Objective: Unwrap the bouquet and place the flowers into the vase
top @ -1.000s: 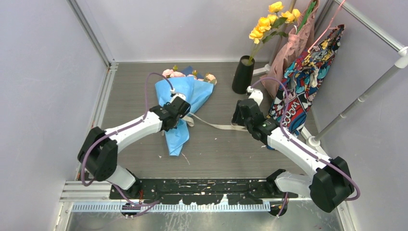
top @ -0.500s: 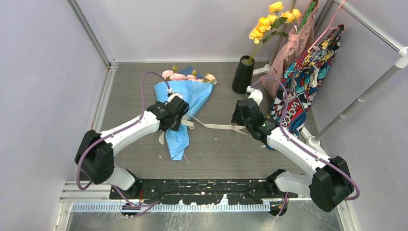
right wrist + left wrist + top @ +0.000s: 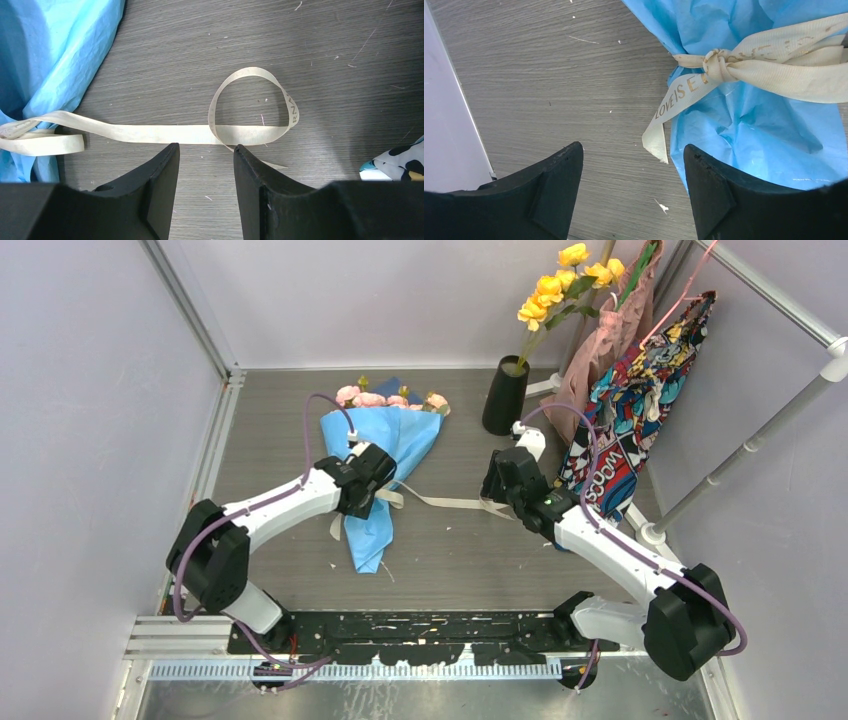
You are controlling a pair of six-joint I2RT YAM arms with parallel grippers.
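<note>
Bouquet (image 3: 749,125) just ahead of left end effector (image 3: 632,147); jaws wide apart, empty.

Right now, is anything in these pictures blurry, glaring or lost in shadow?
Top external: even soft light, bouquet sharp, only faint shadows. Left wrist: ribbon lettering crisp, black fingers nearly featureless. Right wrist: table grain sharp, no glare.

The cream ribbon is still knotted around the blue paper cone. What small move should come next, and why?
Probably lower the right gripper and close it on the long flat tail of the cream ribbon. Its jaws stand open just short of that tail, and the knot still binds the blue paper bouquet, so a pull may loosen it.
</note>
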